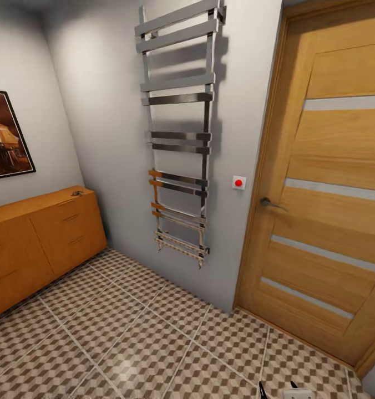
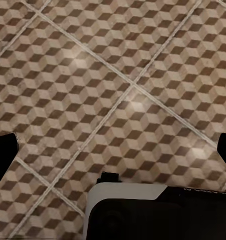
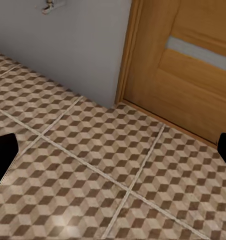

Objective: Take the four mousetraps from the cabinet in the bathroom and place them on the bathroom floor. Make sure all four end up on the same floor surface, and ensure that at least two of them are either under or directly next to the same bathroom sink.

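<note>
Patterned brown-and-beige cube tiles of the bathroom floor lie nearest, bare of traps. Both grippers' dark fingertips sit far apart at the wrist views' edges, spread wide and empty. Judging by this, fetching has barely begun: the low orange-brown wooden cabinet stands left, drawers closed, one small dark object on top, too tiny to identify. A chrome towel ladder and wooden door stand ahead; nothing blocks the way.

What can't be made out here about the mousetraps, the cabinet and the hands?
- Small dark thing on the cabinet top, head view: too small to tell whether it is a mousetrap.
- Cabinet: cut off by the picture's left edge; drawers shut, contents hidden.
- Left hand, left wrist view: only dark fingertips at the edges, apart, over the bathroom floor.
- Right hand, right wrist view: likewise, near the door.
</note>
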